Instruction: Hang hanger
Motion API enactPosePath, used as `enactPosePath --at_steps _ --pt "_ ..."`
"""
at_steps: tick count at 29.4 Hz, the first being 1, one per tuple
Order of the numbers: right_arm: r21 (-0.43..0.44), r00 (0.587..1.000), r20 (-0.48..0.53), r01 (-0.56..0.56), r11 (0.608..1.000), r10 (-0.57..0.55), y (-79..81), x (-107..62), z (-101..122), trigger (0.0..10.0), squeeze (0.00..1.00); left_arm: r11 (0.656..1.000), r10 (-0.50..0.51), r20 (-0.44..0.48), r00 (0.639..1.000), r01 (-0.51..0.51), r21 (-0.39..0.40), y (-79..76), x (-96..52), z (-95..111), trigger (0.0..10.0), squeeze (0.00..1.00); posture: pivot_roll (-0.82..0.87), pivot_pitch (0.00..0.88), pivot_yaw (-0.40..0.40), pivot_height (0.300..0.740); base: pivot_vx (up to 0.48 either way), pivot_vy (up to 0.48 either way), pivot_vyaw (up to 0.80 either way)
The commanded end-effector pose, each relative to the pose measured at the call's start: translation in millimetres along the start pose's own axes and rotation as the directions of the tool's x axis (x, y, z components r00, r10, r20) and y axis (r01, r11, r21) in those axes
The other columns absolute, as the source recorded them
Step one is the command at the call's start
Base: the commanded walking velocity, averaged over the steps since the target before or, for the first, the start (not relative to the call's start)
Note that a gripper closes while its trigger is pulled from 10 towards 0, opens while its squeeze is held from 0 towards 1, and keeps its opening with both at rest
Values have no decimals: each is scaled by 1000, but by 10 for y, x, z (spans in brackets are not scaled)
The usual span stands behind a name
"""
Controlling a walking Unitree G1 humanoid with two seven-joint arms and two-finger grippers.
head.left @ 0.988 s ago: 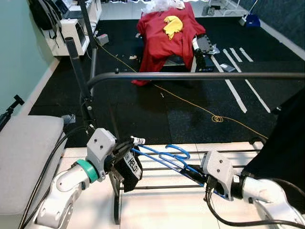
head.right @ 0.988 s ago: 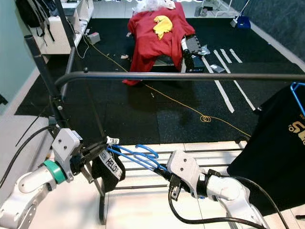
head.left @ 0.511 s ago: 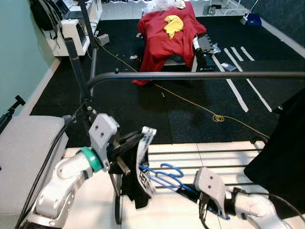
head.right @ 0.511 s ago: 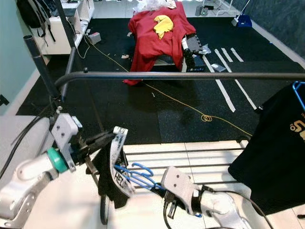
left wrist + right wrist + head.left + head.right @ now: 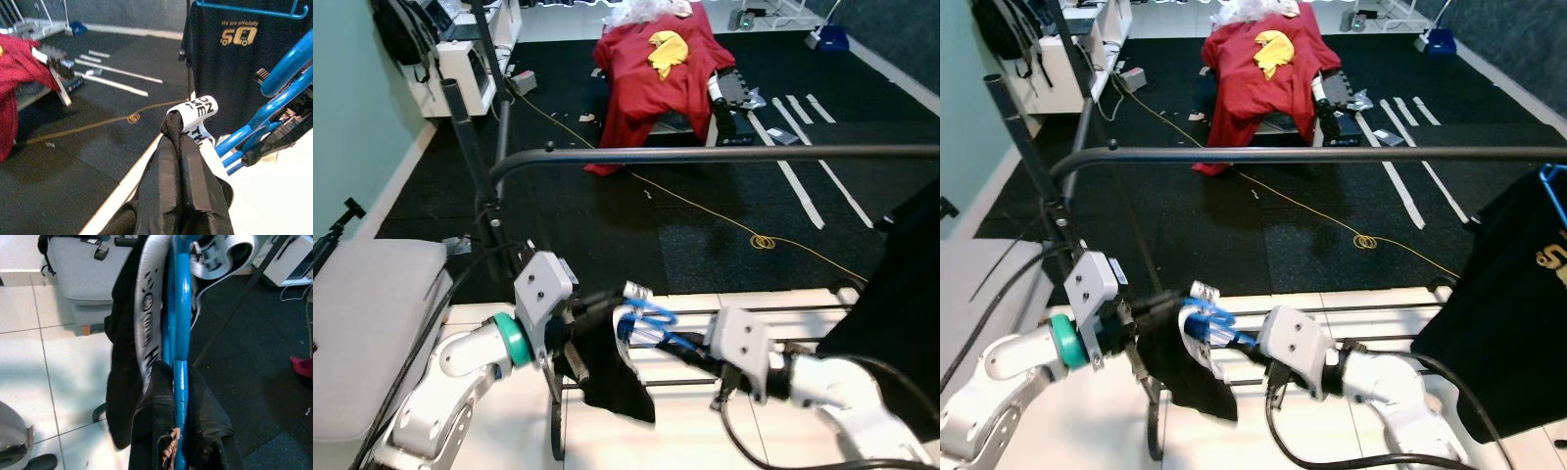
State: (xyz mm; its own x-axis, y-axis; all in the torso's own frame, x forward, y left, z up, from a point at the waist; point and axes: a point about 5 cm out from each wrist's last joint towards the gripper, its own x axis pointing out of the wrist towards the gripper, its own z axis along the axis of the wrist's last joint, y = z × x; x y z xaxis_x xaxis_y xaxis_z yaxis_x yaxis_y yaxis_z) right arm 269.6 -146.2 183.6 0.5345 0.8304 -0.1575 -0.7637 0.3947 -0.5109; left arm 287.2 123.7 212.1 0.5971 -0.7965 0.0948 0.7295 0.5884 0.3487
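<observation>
My left gripper (image 5: 607, 300) is shut on a black garment (image 5: 612, 377), pinching it by its white lettered waistband (image 5: 194, 115); the cloth droops below the fingers. My right gripper (image 5: 693, 343) is shut on a blue hanger (image 5: 646, 323), whose end reaches into the waistband. In the right wrist view the blue hanger (image 5: 176, 323) runs straight out between the black fingers (image 5: 159, 401), with the black garment (image 5: 124, 357) draped beside it. Both grippers sit low, well below the dark clothes rail (image 5: 705, 154). A black T-shirt (image 5: 1518, 294) hangs from the rail at the right.
The rack's upright post (image 5: 470, 147) stands at the left, and its base bars (image 5: 803, 313) lie on the white floor. A grey cushion (image 5: 367, 323) is at the near left. Beyond lie a red-draped object (image 5: 656, 69) and a yellow cable (image 5: 759, 240) on black matting.
The right gripper has risen with the blue hanger and pushed it toward the waistband. The left gripper has risen, and the band that stood up now sits at the hanger's end.
</observation>
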Motion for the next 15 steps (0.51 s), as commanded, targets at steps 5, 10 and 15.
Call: enactPosePath --at_steps 5,10,15 --pt "29 999 33 26 999 -27 109 -28 23 10000 0 999 28 -27 999 -27 18 39 -17 -41 10000 800 -261 160 102 740 0 0 0" --pt "35 999 25 36 999 -37 115 -33 21 10000 0 999 -36 -20 999 36 -3 -20 -30 -32 10000 1000 -266 162 107 740 0 0 0" --pt "36 999 4 53 998 -53 109 -71 -7 10000 0 990 -139 -13 990 139 -9 -67 -138 59 10000 1000 -268 163 116 740 0 0 0"
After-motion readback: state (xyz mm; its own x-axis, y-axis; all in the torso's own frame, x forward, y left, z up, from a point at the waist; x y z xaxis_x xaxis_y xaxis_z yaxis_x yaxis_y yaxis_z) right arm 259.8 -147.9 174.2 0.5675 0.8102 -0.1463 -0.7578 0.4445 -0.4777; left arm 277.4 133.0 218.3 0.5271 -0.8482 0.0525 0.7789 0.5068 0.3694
